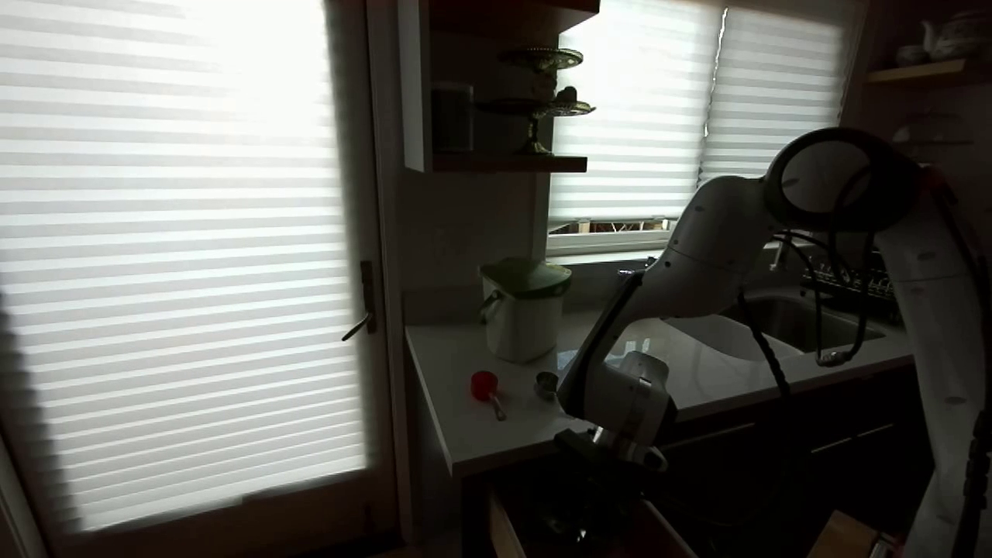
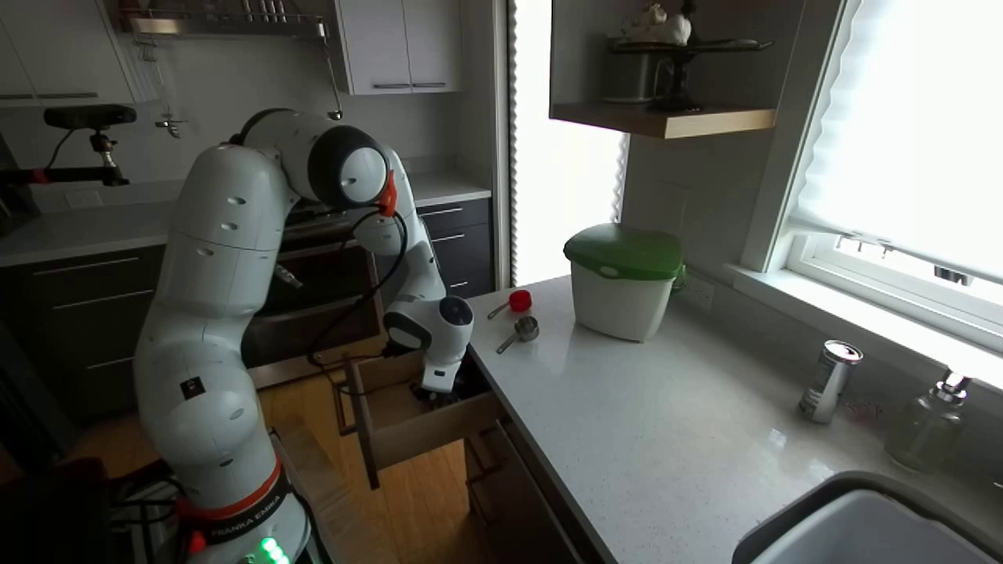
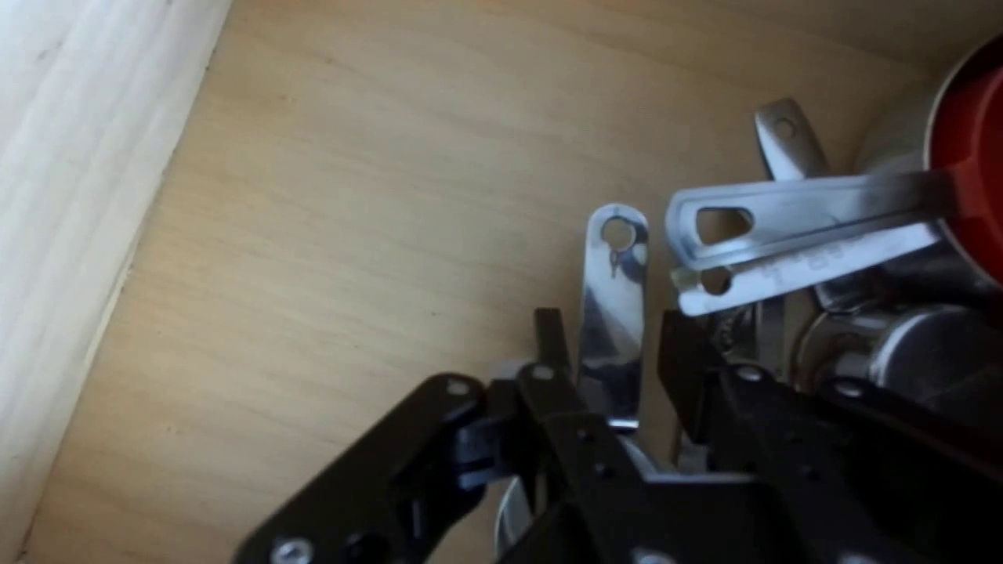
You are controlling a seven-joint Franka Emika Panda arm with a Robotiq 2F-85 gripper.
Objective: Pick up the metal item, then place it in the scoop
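The metal item appears as a slim shiny metal handle (image 3: 615, 313) with a hole at its end, lying in a wooden drawer. My gripper (image 3: 609, 333) is open. Its fingers stand on either side of the handle, with a visible gap on each side. The gripper also shows low inside the drawer in an exterior view (image 2: 439, 394). The cup end below the handle is mostly hidden by the gripper. A metal scoop (image 2: 527, 328) and a red scoop (image 2: 519, 301) lie on the white counter; both show in both exterior views. Which one the task means, I cannot tell.
More metal handles (image 3: 815, 215), a red cup (image 3: 979, 172) and metal cups (image 3: 925, 345) lie in the drawer, close to the right finger. The drawer wall (image 3: 86, 157) is at left. A white bin with green lid (image 2: 623, 282) stands on the counter (image 2: 627, 439).
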